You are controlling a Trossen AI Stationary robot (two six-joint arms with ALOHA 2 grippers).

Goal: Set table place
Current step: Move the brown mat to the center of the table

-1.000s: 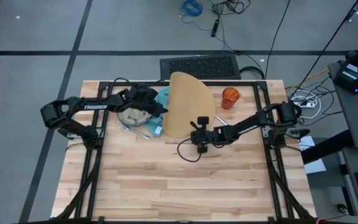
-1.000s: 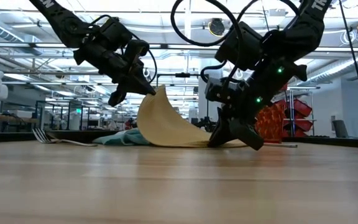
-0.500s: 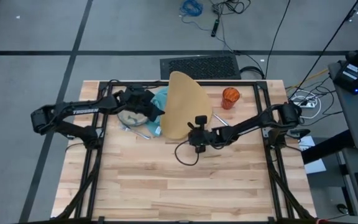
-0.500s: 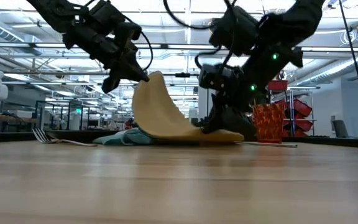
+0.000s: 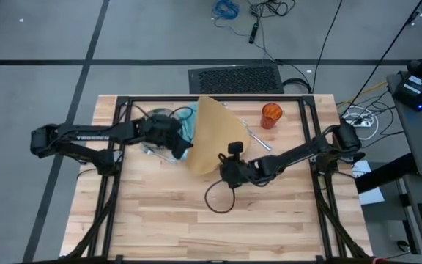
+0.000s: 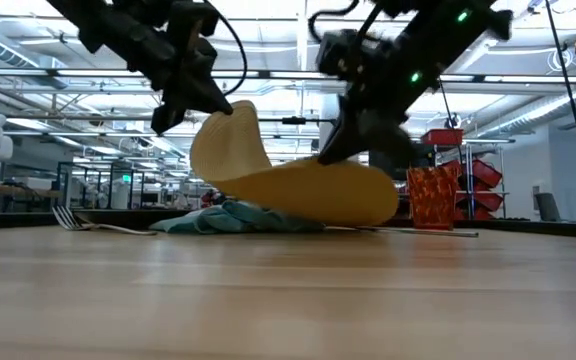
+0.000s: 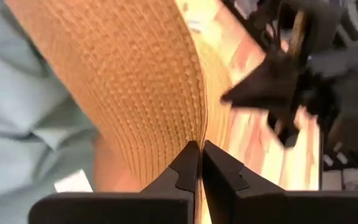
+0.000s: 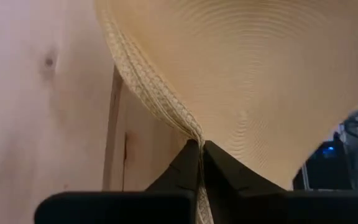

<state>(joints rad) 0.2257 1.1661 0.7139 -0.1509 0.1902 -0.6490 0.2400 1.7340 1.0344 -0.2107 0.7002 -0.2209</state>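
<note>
The mat hangs curled above the bench, between 2 pincers: the left pincer pinches its left edge, the right pincer its front edge, both clamped tight.

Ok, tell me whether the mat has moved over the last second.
Yes. In the high view the tan mat, pinched by both tools, has shifted toward the table's near side, away from the orange cup; in the low view its right edge has lifted off the tabletop.
</note>
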